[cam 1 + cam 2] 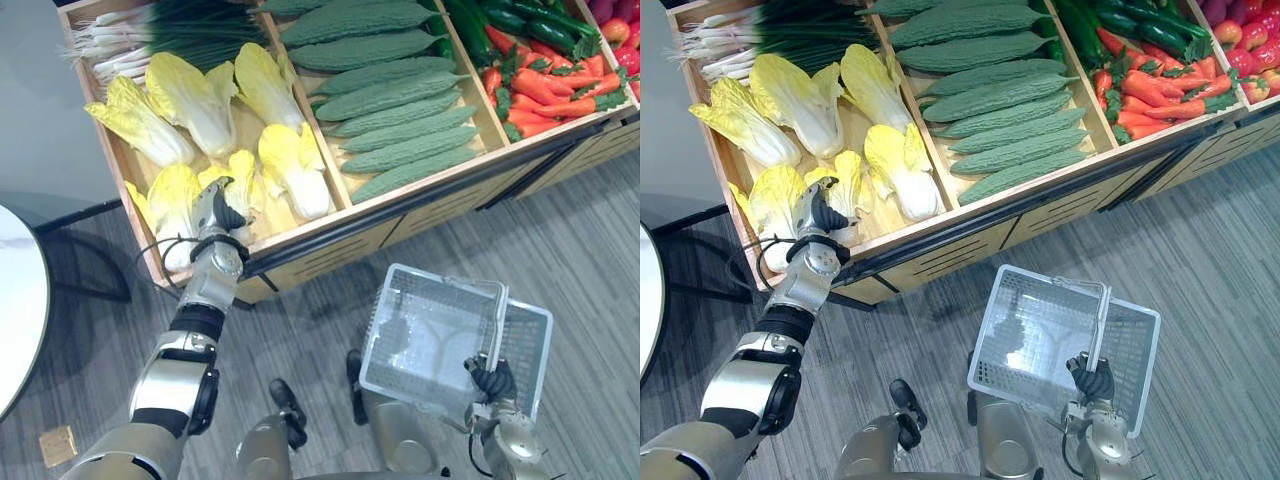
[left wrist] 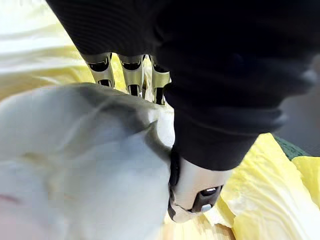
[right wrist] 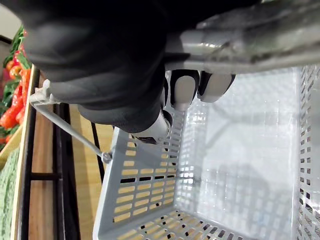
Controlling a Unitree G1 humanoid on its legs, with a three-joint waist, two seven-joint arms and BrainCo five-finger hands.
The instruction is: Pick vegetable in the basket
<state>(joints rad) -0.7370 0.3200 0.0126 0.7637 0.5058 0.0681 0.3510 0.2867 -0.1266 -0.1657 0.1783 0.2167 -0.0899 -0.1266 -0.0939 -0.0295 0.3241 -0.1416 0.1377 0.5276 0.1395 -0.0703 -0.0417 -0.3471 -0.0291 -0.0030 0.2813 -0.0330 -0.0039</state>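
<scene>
**Grey plank floor, wooden produce stand, hand closing on one cabbage**

Grey wood-grain floor [image 1: 580, 230] is running under the whole scene, its planks lying slantwise.

- Produce stand [image 1: 330, 232]: a pale wooden stand is sitting on the floor, with dark rails along its front and wooden walls dividing it into compartments.
- Left compartment: yellow-leaved napa cabbages [image 1: 195, 100] are lying loose with their white stalks pointing toward the front. Green onions [image 1: 150, 30] are lying across the back.
- Middle compartment: bumpy green bitter gourds [image 1: 400, 100] are lying side by side in a row from back to front.
- Right compartment: red chillies [image 1: 545, 90] are piled at the front, and long dark green vegetables [image 1: 510, 18] are lying behind them.
- Table [image 1: 15, 310]: a round white-topped table is showing at the left edge, standing apart from the stand.
- Wooden block [image 1: 57, 445]: a small block is lying on the floor near the table.
- Left hand [image 1: 222, 208]: it is reaching into the front corner of the left compartment. It is closing on a napa cabbage [image 2: 75, 165], with the fingers [image 2: 132, 75] going over the far side of the pale stalk and the thumb on the near side. The cabbage is lying among its neighbours in the stand.
- Right hand [image 1: 492, 380]: it is curling tightly round the handle [image 1: 497, 325] of a pale perforated plastic basket [image 1: 377, 322]. It is holding the basket above the floor in front of the stand, well apart from the cabbage.
</scene>
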